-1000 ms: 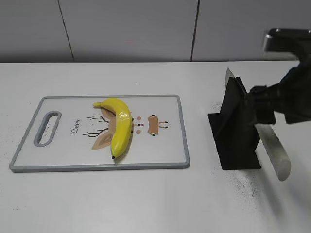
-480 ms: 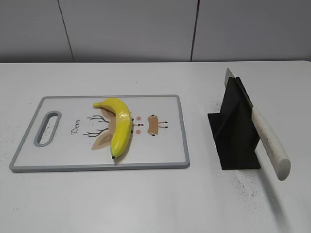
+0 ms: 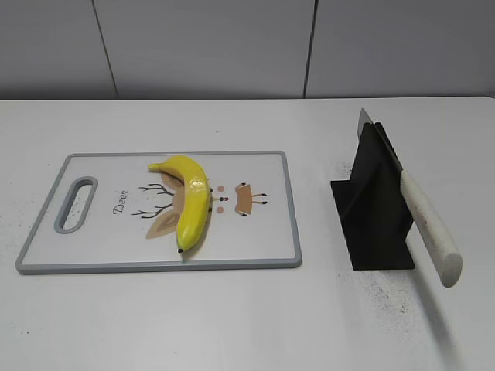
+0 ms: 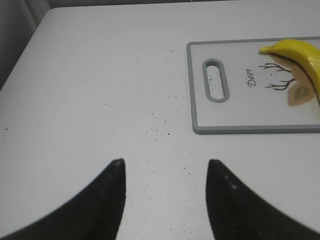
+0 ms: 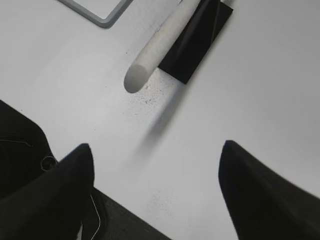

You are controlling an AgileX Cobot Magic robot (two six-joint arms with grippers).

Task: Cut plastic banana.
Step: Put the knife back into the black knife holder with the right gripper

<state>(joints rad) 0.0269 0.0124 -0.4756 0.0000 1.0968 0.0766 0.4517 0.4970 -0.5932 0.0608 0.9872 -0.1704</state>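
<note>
The yellow plastic banana (image 3: 191, 202) lies whole on the cutting board (image 3: 263, 247), near its middle; its end also shows in the left wrist view (image 4: 300, 52). A knife with a white handle (image 3: 431, 230) rests slanted in a black stand (image 3: 371, 209), handle toward the front; the handle shows in the right wrist view (image 5: 160, 45). My left gripper (image 4: 165, 162) is open and empty over bare table, left of the board. My right gripper (image 5: 155, 150) is open and empty, back from the knife handle. Neither gripper shows in the exterior view.
The board (image 4: 240, 129) has a grey rim, a handle slot (image 3: 75, 203) at its left end and a deer drawing. The black stand (image 5: 197, 37) stands right of the board. The table's front edge (image 5: 115, 215) lies below my right gripper.
One second ago my right arm was at the knife and stand in the exterior view; it has since pulled out of that view. The knife stays in the stand. The banana has not moved.
</note>
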